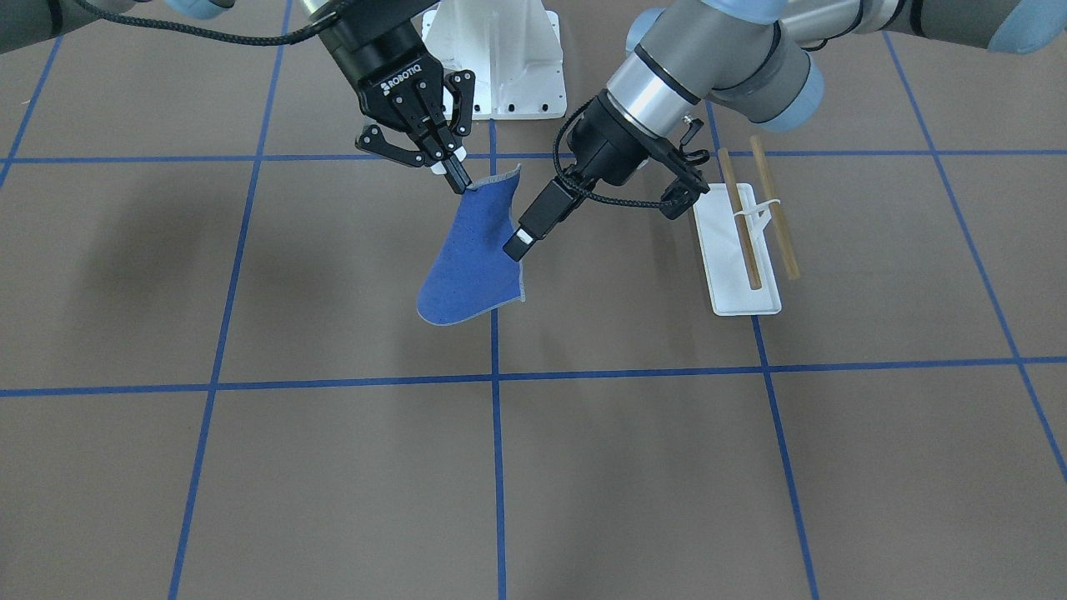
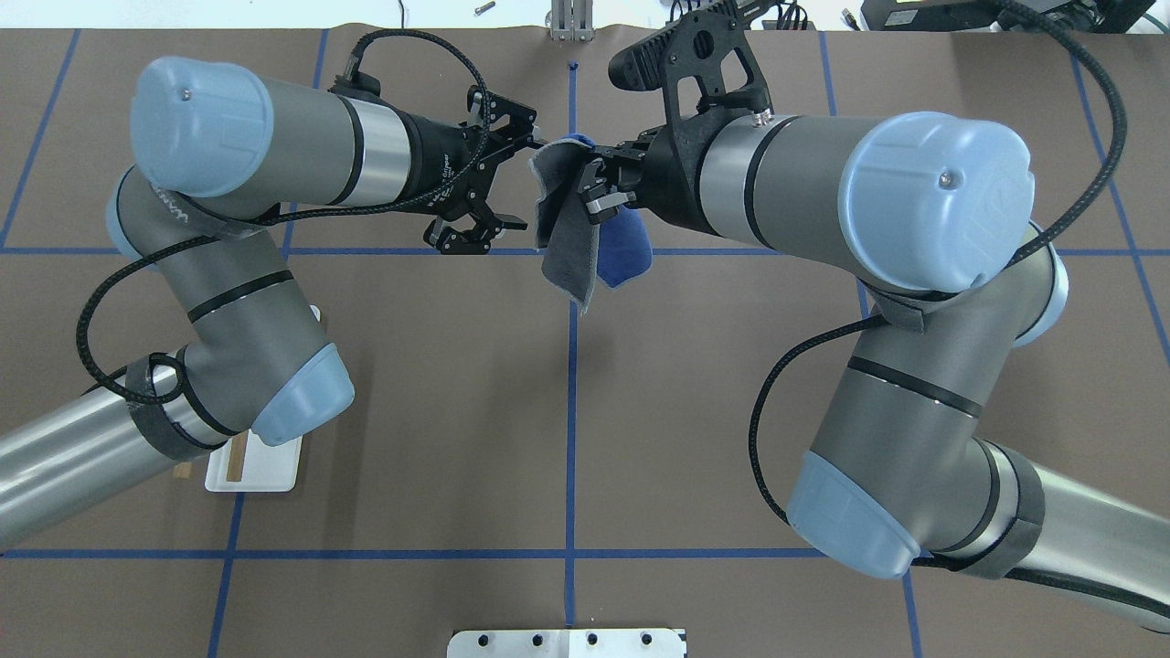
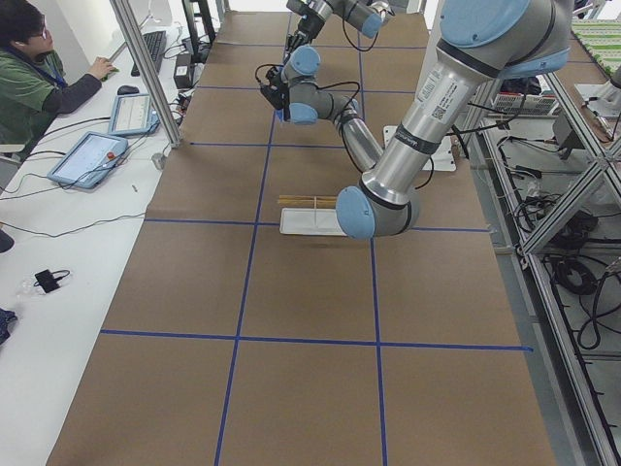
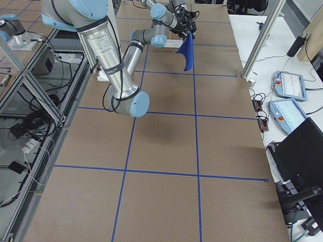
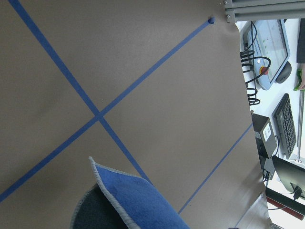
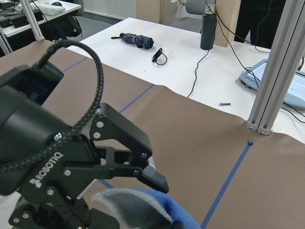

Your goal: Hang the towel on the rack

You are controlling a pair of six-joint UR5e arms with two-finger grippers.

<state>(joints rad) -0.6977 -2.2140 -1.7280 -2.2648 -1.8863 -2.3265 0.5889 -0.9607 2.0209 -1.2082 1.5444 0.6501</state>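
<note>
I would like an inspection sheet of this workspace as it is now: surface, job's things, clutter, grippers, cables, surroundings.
Surface: brown table cover with blue tape grid.
Job's things: towel hangs from the right gripper; rack stands apart on the table, dowels bare.
Clutter: white pedestal at the robot's side.
Grippers: right gripper shut on the towel's corner; left gripper open beside its edge.
Cables: black cable loops at the left wrist, apart from the towel.
Surroundings: operator at a desk; pendants on the side bench.

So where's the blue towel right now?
In the front-facing view the towel hangs near the middle of the table, held by the right gripper, with the rack off to the view's right.
</note>
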